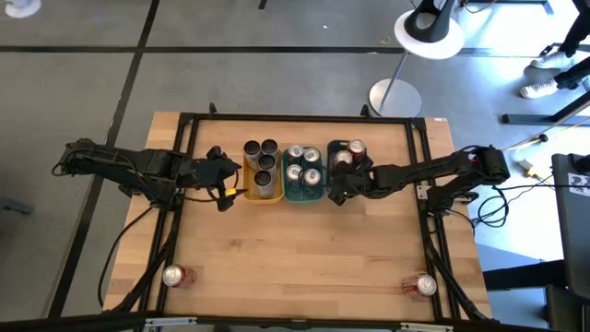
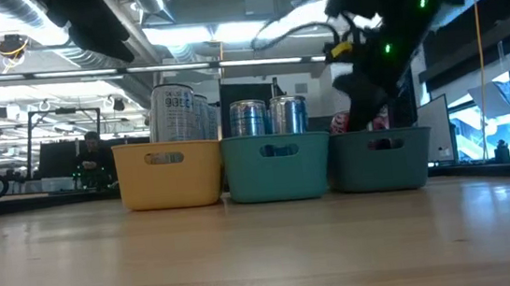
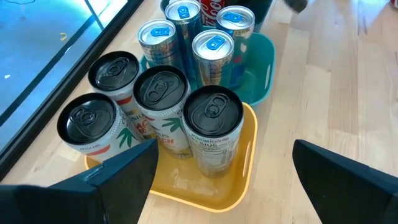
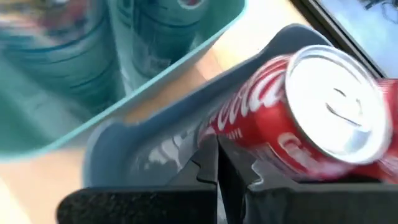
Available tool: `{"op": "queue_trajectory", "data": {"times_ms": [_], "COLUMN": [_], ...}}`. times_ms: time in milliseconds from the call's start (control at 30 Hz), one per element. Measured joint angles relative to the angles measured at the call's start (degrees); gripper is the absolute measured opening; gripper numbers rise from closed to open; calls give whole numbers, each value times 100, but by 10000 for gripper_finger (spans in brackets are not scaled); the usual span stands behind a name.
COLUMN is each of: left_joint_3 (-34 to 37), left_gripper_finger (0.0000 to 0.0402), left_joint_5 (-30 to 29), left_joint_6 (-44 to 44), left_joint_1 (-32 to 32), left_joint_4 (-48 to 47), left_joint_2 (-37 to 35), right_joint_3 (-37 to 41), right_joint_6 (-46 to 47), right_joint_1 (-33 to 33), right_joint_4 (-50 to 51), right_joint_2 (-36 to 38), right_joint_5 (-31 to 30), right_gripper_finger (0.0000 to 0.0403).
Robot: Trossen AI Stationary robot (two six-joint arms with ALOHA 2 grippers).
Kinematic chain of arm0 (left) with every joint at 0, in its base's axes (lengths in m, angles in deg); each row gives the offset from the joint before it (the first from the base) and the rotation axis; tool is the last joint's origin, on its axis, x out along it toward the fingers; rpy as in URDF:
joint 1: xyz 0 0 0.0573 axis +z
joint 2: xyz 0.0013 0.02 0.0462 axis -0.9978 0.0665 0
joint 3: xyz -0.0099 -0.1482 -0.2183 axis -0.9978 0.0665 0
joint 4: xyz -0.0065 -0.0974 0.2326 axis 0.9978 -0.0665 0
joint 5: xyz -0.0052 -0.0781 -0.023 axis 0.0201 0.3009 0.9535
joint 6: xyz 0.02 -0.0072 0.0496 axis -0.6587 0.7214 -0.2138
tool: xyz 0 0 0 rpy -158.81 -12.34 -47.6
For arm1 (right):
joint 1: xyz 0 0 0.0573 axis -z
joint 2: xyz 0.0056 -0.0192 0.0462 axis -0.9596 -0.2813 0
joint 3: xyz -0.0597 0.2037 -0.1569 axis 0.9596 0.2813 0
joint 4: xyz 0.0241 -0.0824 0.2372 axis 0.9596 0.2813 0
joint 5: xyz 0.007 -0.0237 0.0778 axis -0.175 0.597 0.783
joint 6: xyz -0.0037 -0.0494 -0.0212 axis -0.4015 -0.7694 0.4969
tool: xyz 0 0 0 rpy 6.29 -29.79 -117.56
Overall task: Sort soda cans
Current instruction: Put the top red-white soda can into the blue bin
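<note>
A yellow tray (image 1: pixel 263 194) holds several black-topped cans (image 3: pixel 160 93). A teal tray (image 1: pixel 304 195) beside it holds several silver-teal cans (image 3: pixel 213 43). A dark tray (image 4: pixel 134 146) holds red cans (image 1: pixel 355 148). Two more red cans lie on the table near its near-left corner (image 1: pixel 175 275) and near-right corner (image 1: pixel 422 285). My left gripper (image 3: pixel 224 183) is open and hovers at the yellow tray's left side (image 1: pixel 226 178). My right gripper (image 4: pixel 217 168) is shut and reaches down into the dark tray (image 1: pixel 339 183), right beside a red can (image 4: pixel 311 112). My right gripper's shut fingers (image 4: pixel 202 174) stand slanting down inside the dark tray, beside the side wall of the red can (image 4: pixel 261 140). Whether one finger's outer side touches the can, I cannot tell.
The three trays stand side by side at the table's far middle (image 2: pixel 279 167). Bare wood lies across the table's middle and near part (image 1: pixel 304 258). Black frame rails (image 1: pixel 433 184) run along the table's left, right and far sides.
</note>
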Motion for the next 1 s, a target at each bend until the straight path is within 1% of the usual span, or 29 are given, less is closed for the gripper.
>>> {"op": "queue_trajectory", "data": {"times_ms": [100,167,267,367,467,567,667,767,867,1000], "left_joint_3": [-2,-2,-2,-2,-2,-2,-2,-2,-4,-2], "left_gripper_finger": [359,359,359,359,359,359,359,359,359,359], "left_joint_5": [0,0,1,0,0,0,0,0,0,0], "left_joint_6": [-10,-46,-170,-199,-213,-225,-311,-326,-306,-304], "left_joint_1": [0,4,9,9,9,9,9,4,4,4], "left_joint_4": [-21,-12,2,8,18,34,34,34,33,32], "left_joint_2": [0,0,0,0,0,0,0,0,0,0], "right_joint_3": [-303,-354,-259,-33,114,160,158,155,155,155], "right_joint_6": [17,134,286,396,375,90,-460,-741,-716,-714], "right_joint_1": [-19,-18,-5,-5,0,47,177,340,445,426], "right_joint_4": [909,1415,1779,1482,809,204,-295,-515,-534,-511], "right_joint_2": [168,211,178,68,-51,-207,-377,-515,-541,-530], "right_joint_5": [165,217,244,35,-294,-637,-991,-1023,-1045,-987], "right_gripper_finger": [3,3,3,3,3,3,3,3,3,3]}}
